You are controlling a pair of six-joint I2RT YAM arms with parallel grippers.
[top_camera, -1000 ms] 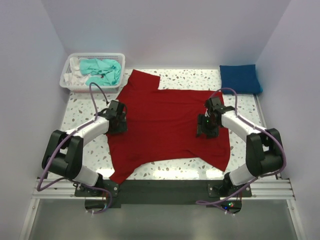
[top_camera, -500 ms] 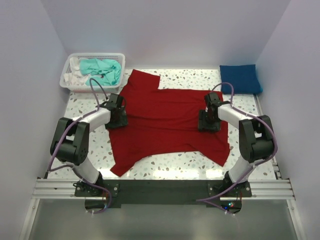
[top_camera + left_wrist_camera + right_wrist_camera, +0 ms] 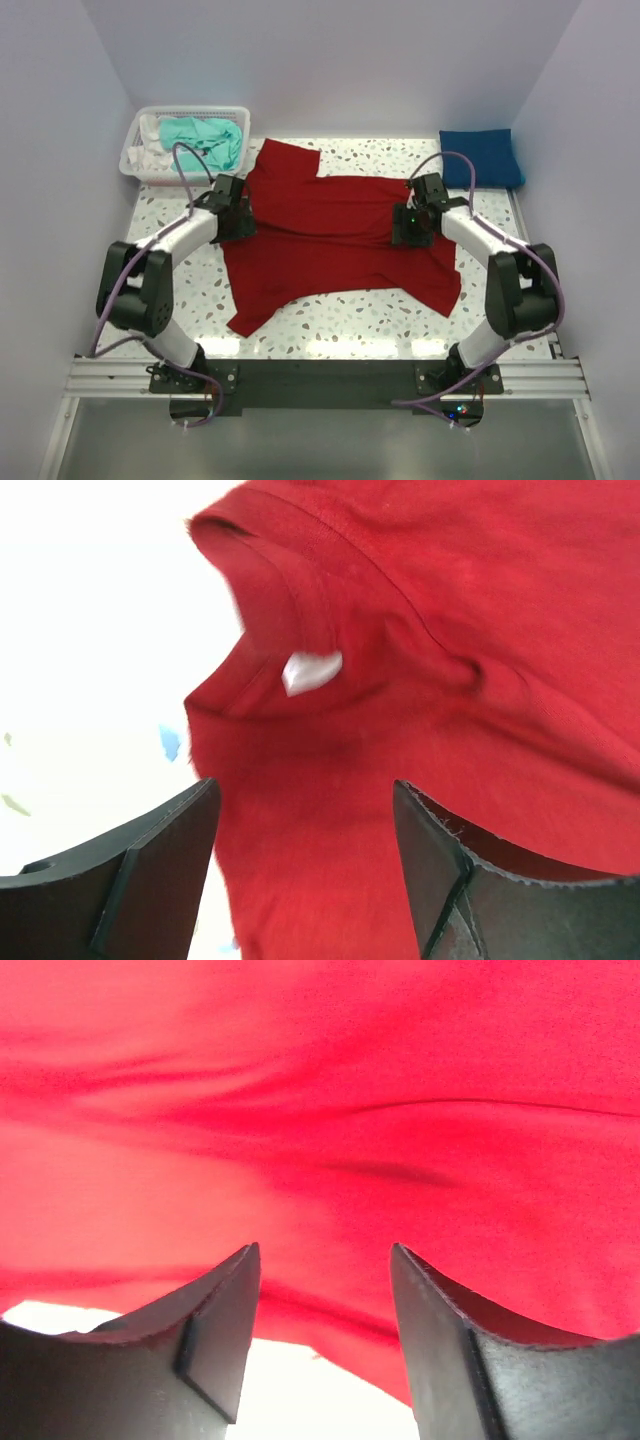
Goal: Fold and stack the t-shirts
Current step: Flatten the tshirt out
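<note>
Red shirt: flat mid-table, rumpled, collar left, hem right.
Left gripper: jaws spread over collar.
Right gripper: jaws spread, perhaps pressing cloth.
Change: shirt, grippers now farther back.

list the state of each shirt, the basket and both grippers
red t-shirt, spread out, unfolded, wrinkled
blue t-shirt, folded, at the far right corner
teal t-shirt, crumpled inside the basket
basket, upright, holding cloth
left gripper, open, by the collar of the red t-shirt
right gripper, open, low over the red t-shirt
</note>
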